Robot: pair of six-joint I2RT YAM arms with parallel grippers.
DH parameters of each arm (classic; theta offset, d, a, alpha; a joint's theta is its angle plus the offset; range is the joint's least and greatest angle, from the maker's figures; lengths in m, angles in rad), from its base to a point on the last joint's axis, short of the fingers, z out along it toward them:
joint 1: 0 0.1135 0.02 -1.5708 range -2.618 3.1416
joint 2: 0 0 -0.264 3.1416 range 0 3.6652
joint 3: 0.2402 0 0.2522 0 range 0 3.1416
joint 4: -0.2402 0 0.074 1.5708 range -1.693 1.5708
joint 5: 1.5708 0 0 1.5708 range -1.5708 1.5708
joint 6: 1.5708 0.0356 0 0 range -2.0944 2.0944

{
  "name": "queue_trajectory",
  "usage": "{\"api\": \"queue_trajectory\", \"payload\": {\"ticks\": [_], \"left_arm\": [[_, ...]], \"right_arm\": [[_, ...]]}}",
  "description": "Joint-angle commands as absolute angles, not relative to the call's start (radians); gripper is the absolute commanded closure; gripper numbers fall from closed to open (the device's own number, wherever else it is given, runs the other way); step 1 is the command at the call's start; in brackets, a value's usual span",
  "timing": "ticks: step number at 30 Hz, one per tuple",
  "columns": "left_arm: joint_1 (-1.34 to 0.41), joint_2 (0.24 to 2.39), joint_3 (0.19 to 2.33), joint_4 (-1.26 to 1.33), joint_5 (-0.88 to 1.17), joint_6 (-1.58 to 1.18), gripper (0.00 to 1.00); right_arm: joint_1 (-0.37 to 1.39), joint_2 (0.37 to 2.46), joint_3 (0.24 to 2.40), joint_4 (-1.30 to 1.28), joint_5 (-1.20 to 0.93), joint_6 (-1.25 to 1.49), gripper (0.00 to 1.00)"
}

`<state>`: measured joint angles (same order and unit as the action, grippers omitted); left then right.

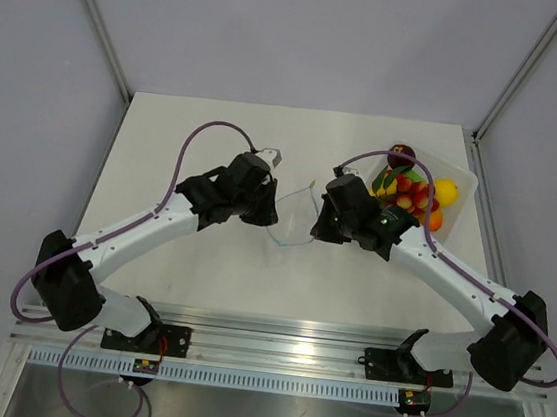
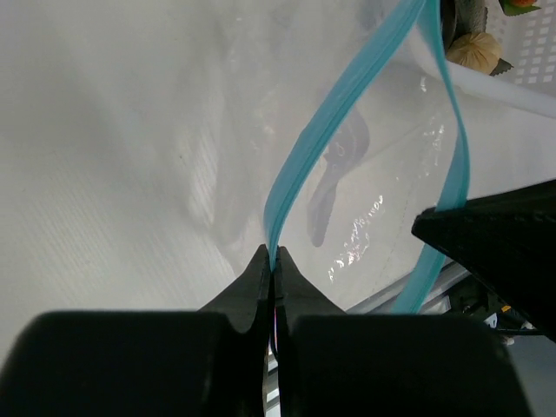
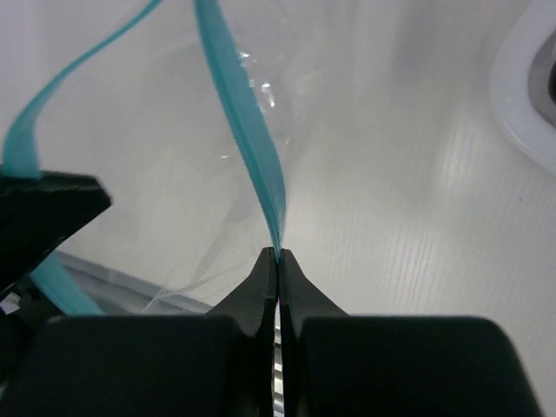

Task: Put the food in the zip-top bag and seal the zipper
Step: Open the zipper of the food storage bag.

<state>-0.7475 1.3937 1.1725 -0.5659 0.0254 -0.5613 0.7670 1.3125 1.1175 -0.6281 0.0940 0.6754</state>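
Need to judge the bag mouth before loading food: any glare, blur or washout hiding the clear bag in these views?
Top external: even light, but the zip-top bag nearly vanishes against the white table. Left wrist: zipper sharp, bright glints speckle the film beside it, left gripper close and soft. Right wrist: faint glints up top, right gripper blurred, strip crisp at the pinch.

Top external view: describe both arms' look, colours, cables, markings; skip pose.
Left arm and right arm: white tubular links, black joints and bases, a purple cable looping along each. Small green light near the right wrist. Left hand and right hand: black, tapering to wedges.
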Motion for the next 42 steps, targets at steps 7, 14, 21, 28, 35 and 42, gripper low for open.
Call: {"api": "queue_trajectory", "payload": {"ticks": [7, 14, 21, 28, 35, 42], "left_arm": [[-0.746, 1.249, 1.215, -0.643, -0.075, -0.630, 1.00], [-0.750, 1.307, 1.186, -0.631, -0.179, -0.650, 1.00], [-0.755, 1.361, 1.180, -0.617, -0.134, -0.626, 1.00], [-0.756, 1.361, 1.175, -0.554, -0.089, -0.574, 0.72], [-0.756, 1.396, 1.216, -0.552, -0.083, -0.560, 0.71], [-0.756, 1.439, 1.262, -0.551, -0.063, -0.557, 0.71]], "right_arm": [[0.695, 1.482, 1.235, -0.635, 0.104, 0.552, 1.00], [0.687, 1.578, 1.289, -0.624, 0.106, 0.548, 1.00], [0.684, 1.533, 1.244, -0.600, 0.097, 0.555, 1.00], [0.684, 1.502, 1.212, -0.571, 0.037, 0.564, 1.00], [0.684, 1.502, 1.212, -0.561, 0.009, 0.561, 1.00], [0.684, 1.509, 1.213, -0.558, 0.005, 0.555, 1.00]]}}
